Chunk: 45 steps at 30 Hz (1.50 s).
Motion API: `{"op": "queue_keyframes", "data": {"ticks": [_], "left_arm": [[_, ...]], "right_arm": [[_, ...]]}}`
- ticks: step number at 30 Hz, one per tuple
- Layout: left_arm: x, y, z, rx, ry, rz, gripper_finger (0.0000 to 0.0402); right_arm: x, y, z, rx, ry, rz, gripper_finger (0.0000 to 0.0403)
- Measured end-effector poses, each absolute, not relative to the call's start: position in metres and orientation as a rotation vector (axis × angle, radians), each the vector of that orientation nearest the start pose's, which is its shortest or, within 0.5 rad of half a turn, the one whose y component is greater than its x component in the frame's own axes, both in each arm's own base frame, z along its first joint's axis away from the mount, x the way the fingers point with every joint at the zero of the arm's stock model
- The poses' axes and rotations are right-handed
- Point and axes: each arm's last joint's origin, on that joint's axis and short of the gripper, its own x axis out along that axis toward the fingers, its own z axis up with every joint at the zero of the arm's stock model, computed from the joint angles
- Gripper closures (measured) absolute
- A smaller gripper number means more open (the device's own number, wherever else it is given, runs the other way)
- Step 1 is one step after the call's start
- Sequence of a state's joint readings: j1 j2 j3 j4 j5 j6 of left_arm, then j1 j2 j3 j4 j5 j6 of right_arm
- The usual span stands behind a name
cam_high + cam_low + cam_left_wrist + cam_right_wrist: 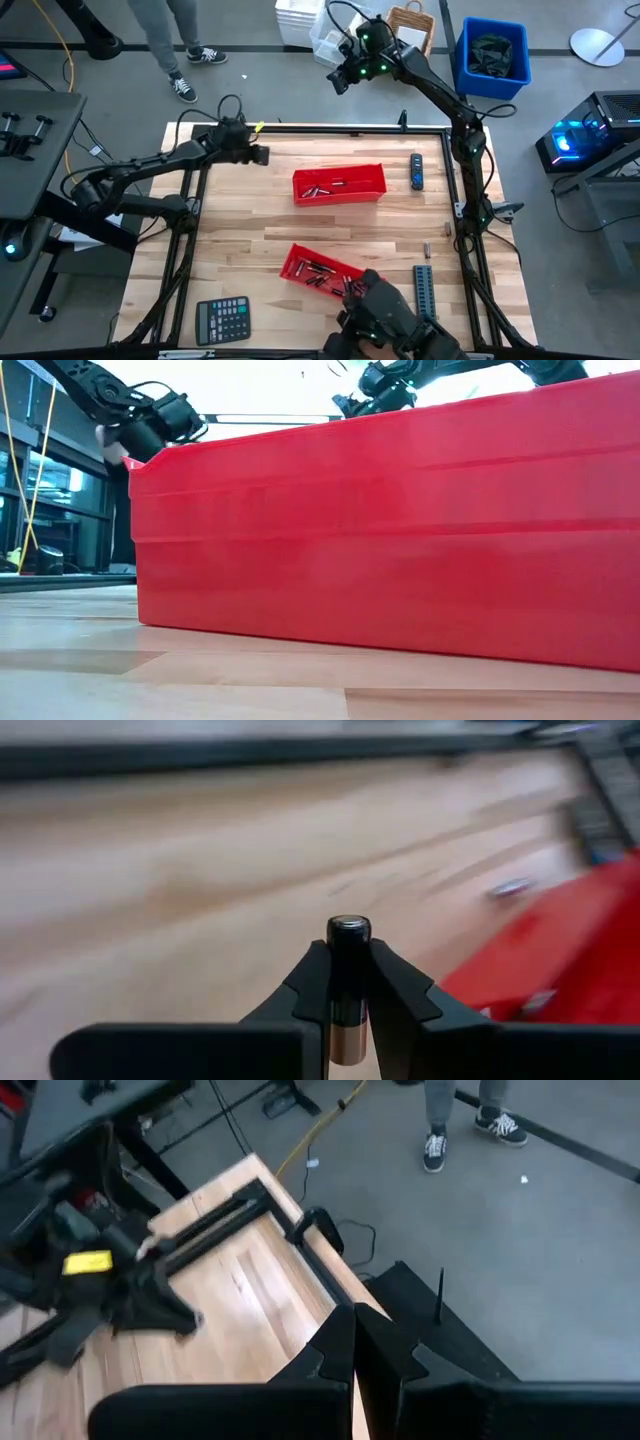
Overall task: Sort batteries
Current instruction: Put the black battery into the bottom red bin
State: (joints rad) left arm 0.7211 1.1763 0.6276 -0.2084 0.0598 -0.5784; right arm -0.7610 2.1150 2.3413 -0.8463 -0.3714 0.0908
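High view: the left gripper (262,155) hangs over the table's (240,250) far-left area, the right gripper (338,82) is raised beyond the far edge, and loose batteries (322,188) lie in both red trays (338,184). Left wrist view: the fingers (400,995) clamp one battery (348,982) upright between them. Right wrist view: the fingers (390,1350) are pressed together, empty.
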Motion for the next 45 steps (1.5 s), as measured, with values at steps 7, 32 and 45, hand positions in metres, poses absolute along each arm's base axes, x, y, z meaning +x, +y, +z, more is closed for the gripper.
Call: {"op": "queue_keyframes", "data": {"ticks": [7,32,45], "left_arm": [[0.221,0.168,0.222,-0.63,0.461,0.587,0.0371],[0.349,-0.049,0.256,-0.562,0.466,-0.177,0.0371],[0.335,-0.116,0.222,-0.542,0.661,-0.09,0.0349]], "right_arm": [[0.321,-0.307,0.423,0.389,0.36,-0.433,0.0403],[0.252,-0.297,0.451,0.27,0.517,-0.499,0.0403],[0.252,-0.297,0.451,0.25,0.522,-0.489,0.0403]]}}
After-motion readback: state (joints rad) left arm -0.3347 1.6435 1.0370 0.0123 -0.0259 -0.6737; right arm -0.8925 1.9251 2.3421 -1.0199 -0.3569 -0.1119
